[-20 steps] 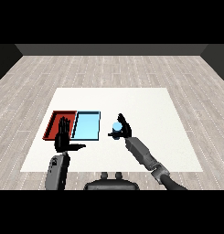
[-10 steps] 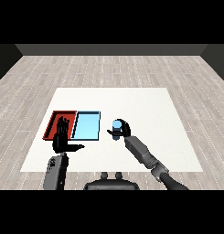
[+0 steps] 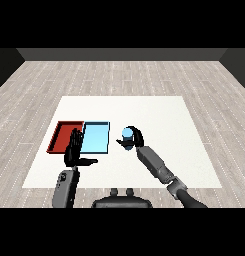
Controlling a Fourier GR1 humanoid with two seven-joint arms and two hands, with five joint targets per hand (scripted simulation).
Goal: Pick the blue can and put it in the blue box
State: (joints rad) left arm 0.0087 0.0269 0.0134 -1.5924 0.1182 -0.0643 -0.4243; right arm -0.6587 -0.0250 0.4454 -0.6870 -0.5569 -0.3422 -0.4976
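Note:
The blue can (image 3: 126,135) is held upright just above the white table, right of the light blue tray (image 3: 96,138). My right hand (image 3: 135,137) has its fingers and thumb curled round the can from the right. The red tray (image 3: 64,136) lies against the blue tray's left side. My left hand (image 3: 74,151) hovers with straight fingers over the near edge where the two trays meet, holding nothing.
The white table (image 3: 159,120) spreads wide to the right and behind the trays. Grey wooden floor surrounds it.
My right hand's fingers have closed round the blue can, which is now just off the table. The left hand has moved a little to the right.

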